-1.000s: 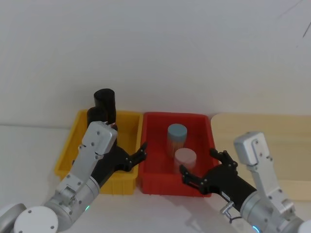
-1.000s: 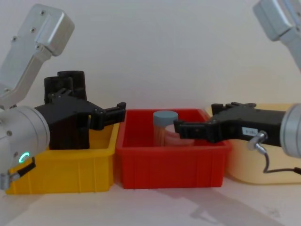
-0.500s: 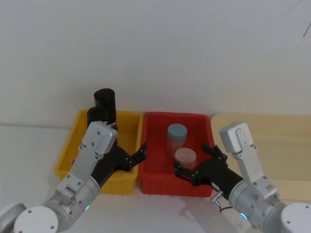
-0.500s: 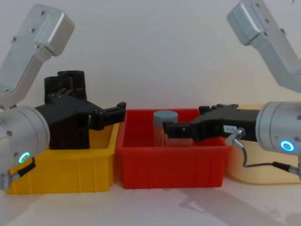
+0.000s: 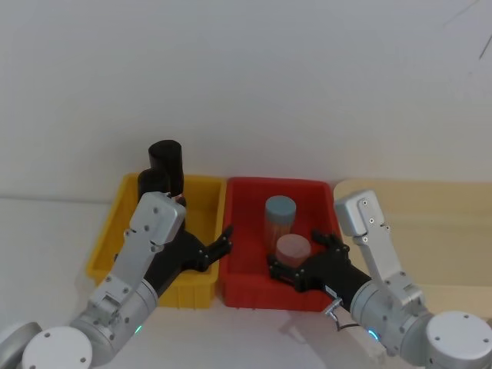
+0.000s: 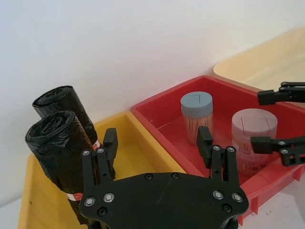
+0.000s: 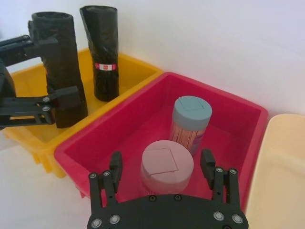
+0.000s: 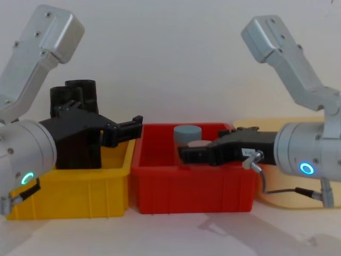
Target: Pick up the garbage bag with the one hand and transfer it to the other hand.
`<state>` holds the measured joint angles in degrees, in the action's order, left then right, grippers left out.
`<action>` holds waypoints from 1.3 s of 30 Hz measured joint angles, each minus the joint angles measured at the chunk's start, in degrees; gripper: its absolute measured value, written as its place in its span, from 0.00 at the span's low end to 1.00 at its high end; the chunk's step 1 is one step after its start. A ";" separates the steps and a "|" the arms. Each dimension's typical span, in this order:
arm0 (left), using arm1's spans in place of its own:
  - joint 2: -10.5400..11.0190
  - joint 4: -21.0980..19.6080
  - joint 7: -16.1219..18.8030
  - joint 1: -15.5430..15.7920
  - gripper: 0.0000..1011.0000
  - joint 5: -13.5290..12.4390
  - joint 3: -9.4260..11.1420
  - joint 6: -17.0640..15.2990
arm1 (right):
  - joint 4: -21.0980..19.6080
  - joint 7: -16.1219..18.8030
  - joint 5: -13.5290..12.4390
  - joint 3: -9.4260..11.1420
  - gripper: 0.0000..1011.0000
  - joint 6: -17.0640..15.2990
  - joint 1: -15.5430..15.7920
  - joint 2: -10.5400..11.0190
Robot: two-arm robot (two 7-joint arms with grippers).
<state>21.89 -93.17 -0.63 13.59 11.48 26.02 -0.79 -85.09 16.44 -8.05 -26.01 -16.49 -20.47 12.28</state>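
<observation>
Two look-alike black rolls stand upright at the back of the yellow bin. The rear, taller-looking one is the garbage bag, with a red-and-white band low on it. My left gripper hovers open over the yellow bin's right side, to the right of the rolls, holding nothing. My right gripper is open over the red bin's front, with a pink-lidded jar just ahead between its fingers.
The red bin sits beside the yellow one and holds the pink-lidded jar and a blue-lidded jar. A pale beige bin stands to the right. A white wall stands close behind the bins.
My right gripper has swung left and inward over the red bin's front, up to the pink-lidded jar. The left arm and both rolls have not moved.
</observation>
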 joint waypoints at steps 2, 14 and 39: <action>0.00 0.00 0.00 0.00 0.99 0.00 0.00 0.00 | 0.76 -0.01 0.21 -0.05 0.99 -0.12 -0.38 -0.34; 0.00 0.00 0.00 0.00 0.99 0.00 0.00 0.00 | 4.30 -0.44 1.20 -0.07 0.98 -0.18 -2.20 -1.94; 0.00 0.00 0.00 0.00 0.99 0.00 0.00 0.00 | 5.73 -0.76 1.86 0.56 0.66 0.13 -2.92 -2.78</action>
<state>21.90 -93.17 -0.63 13.59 11.48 26.02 -0.79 -79.36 15.68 -6.18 -25.44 -16.36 -23.38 9.50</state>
